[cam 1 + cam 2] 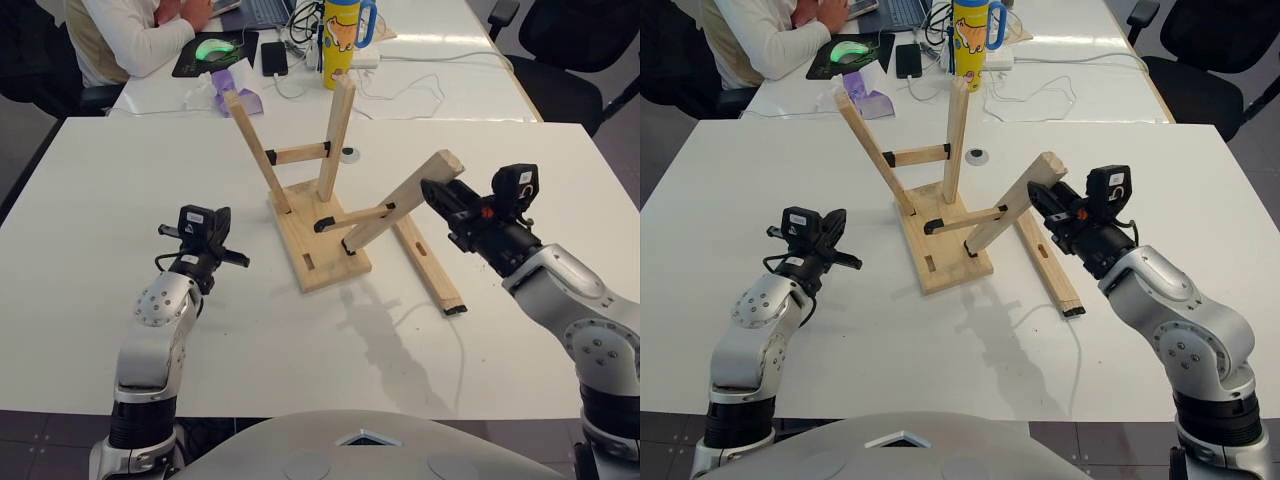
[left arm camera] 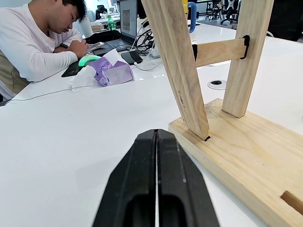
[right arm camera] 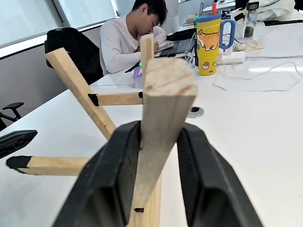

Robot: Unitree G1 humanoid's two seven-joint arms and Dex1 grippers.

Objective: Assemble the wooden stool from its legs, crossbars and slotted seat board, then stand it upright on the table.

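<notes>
Well, everything turns on the right pincer (image 1: 440,192), whose jaws are clamped on the upper end of the third leg (image 1: 398,207). From that grip the leg slants down and away toward the robot's left, its long axis tilted well off upright. Its foot ends at the near right corner of the seat board (image 1: 322,268), which lies flat on the bench (image 1: 120,180) lower than the pincer and to its left. I cannot tell whether the foot is already in its slot or only resting at the board's edge. A short crossbar (image 1: 356,217) sticks out of this leg partway down, pointing farther left. Beyond it, the two standing legs (image 1: 337,130) rise from the far half of the board, joined by an upper crossbar (image 1: 300,154). Below the right pincer, a fourth leg (image 1: 430,265) lies flat on the bench just beside the board's right edge. The left pincer (image 1: 228,256) has its fingers pressed together on nothing. It hovers low on the opposite side, and the board lies to its right, near but not touching. As I judge it, the right arm is the one placed to act. The leg needs swinging up from its slant until it stands square over its slot. Its crossbar would then reach across toward the open slot (image 1: 308,262) at the board's near left.
</notes>
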